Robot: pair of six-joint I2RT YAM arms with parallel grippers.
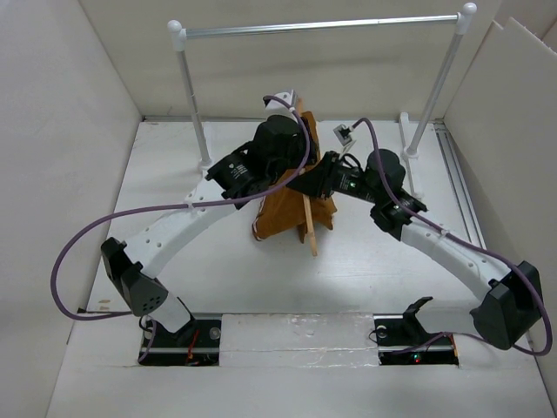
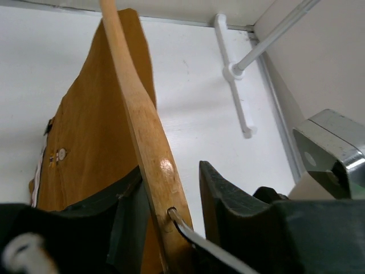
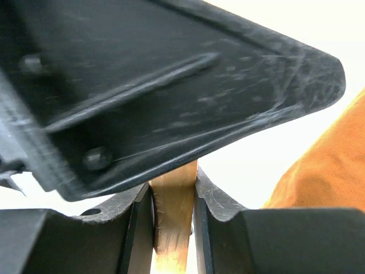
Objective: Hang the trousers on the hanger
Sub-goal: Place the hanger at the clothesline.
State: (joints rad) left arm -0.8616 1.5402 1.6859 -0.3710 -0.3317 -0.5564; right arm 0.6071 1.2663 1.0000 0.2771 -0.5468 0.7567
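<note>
A blurred dark body is filling the frame above the right gripper [image 3: 174,225], hiding whatever lies behind it. The hanger [image 3: 174,191] between its fingers is running off the bottom edge. Below the left gripper [image 2: 171,205] the hook [image 2: 197,244] is being cut off. Its grip is not showing clearly, and the trousers [image 2: 91,137] left of it are being cropped.

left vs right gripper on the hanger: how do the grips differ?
Left gripper straddles the hanger beside its metal hook, a gap showing at one finger; right gripper pinches a wood section, both fingers flush. Left gripper's view shows much of the trousers; right gripper's only an edge. Shared: the hanger sits between both grippers' fingers.
</note>
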